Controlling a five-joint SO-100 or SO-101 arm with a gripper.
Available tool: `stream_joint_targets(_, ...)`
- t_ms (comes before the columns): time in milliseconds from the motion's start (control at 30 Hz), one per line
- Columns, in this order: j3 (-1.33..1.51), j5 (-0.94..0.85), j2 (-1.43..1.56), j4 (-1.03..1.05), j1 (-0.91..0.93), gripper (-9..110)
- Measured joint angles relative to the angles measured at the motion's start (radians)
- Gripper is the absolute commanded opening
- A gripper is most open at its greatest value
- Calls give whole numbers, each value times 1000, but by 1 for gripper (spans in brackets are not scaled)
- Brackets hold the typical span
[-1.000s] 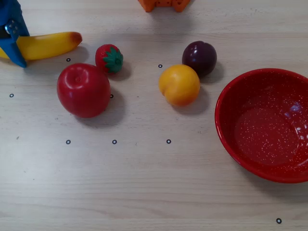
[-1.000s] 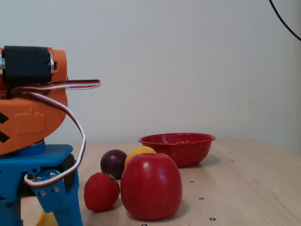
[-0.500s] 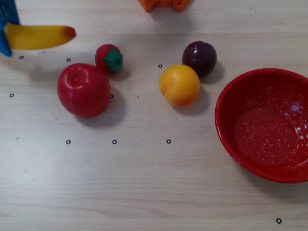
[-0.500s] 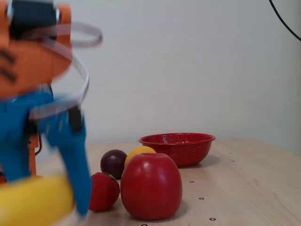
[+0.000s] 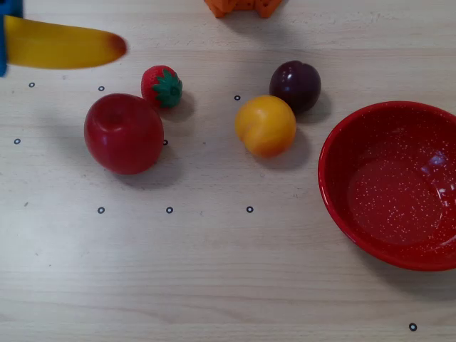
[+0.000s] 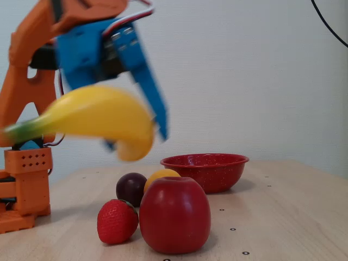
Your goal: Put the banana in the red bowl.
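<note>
The yellow banana (image 6: pixel 95 117) hangs in the air, held by my blue gripper (image 6: pixel 136 136), whose fingers are shut on it. In the overhead view the banana (image 5: pixel 60 47) pokes in from the top left edge, its orange-brown tip pointing right; only a sliver of the blue gripper (image 5: pixel 3 43) shows there. The red bowl (image 5: pixel 395 185) with white speckles stands empty at the right of the overhead view, far from the banana. In the fixed view the red bowl (image 6: pixel 205 169) stands behind the fruits, to the right of the gripper.
On the wooden table lie a red apple (image 5: pixel 123 133), a strawberry (image 5: pixel 162 86), a yellow-orange round fruit (image 5: pixel 266 125) and a dark plum (image 5: pixel 295 85), between banana and bowl. The orange arm base (image 6: pixel 24 187) stands at the left of the fixed view.
</note>
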Motion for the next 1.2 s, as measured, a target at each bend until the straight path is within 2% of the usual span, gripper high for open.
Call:
stream_joint_targets(400,187,-270,288,0,459,0)
stream_joint_targets(733,247,-566,396,0,911,0)
stream_joint_targets(933,284,-686,402,-9,1155,0)
stream_joint_targets(1200,497,-709,402,-298,1290,0)
